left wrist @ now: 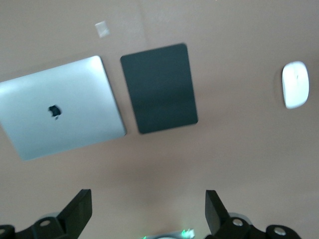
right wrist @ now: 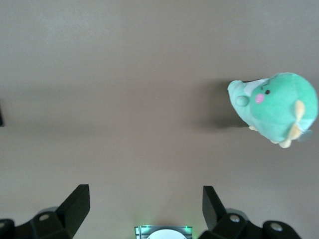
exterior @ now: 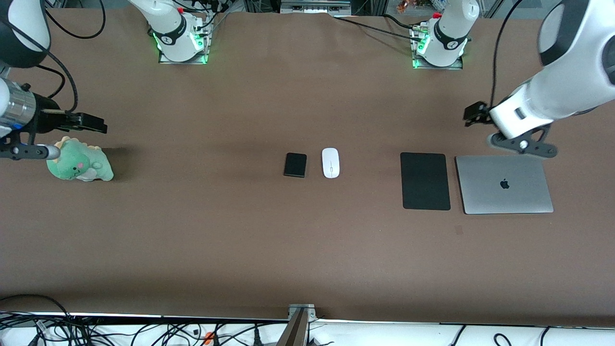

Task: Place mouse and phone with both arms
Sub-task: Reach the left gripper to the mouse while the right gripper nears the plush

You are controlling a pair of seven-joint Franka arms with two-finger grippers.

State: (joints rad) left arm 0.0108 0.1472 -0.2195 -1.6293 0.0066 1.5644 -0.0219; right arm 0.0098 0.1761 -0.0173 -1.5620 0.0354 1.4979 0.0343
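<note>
We are seeing the mouse [exterior: 330,163] and the phone [exterior: 295,165] lying side by side at the middle of the table [exterior: 288,250], just apart, the phone toward the right arm's end. A black mat [exterior: 425,181] and a closed laptop [exterior: 503,184] are lying toward the left arm's end. We are holding the left gripper [left wrist: 148,211] up near the laptop, fingers apart and empty. The right gripper [right wrist: 144,209] is hovering beside a green plush toy [exterior: 79,165], fingers also apart, gripping nothing.
</note>
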